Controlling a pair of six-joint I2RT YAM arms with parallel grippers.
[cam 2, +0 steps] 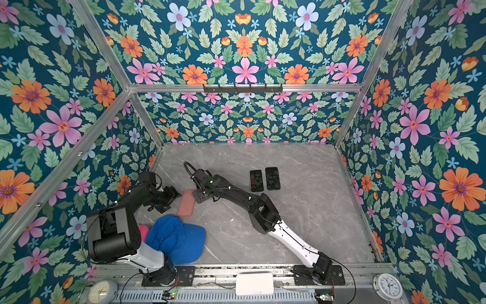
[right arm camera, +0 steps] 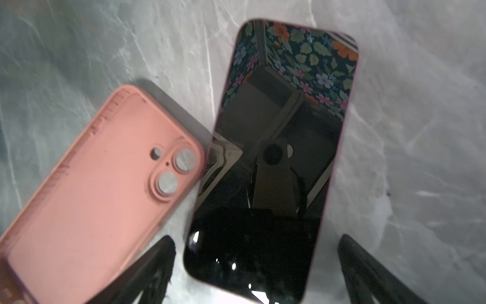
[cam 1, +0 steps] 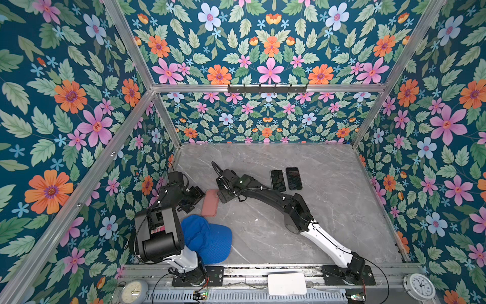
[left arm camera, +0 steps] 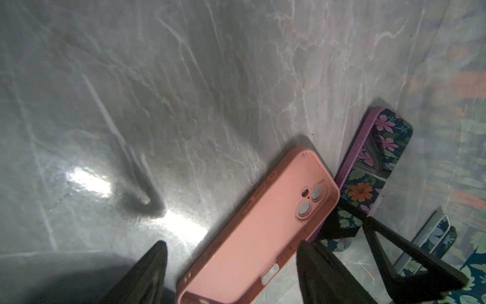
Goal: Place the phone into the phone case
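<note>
The pink phone case (cam 1: pixel 210 204) (left arm camera: pixel 252 237) (right arm camera: pixel 92 200) lies hollow side up at the left of the marble table. Next to it lies a phone (right arm camera: pixel 276 158) (left arm camera: pixel 378 158) with a pinkish-purple edge, its dark screen up. In both top views this phone is hidden under the right arm's wrist. My left gripper (left arm camera: pixel 236 273) (cam 1: pixel 193 200) is open, with the case's near end between its fingers. My right gripper (right arm camera: pixel 259 271) (cam 1: pixel 222 194) is open wide, a finger on each side of the phone's near end with gaps showing.
Two more dark phones (cam 1: pixel 278 180) (cam 1: pixel 293 178) lie side by side right of the grippers. A blue cap (cam 1: pixel 210 242) sits by the left arm's base. A white box (cam 1: pixel 286 284) and two clocks (cam 1: pixel 134 292) (cam 1: pixel 418 287) stand on the front rail. Floral walls enclose the table.
</note>
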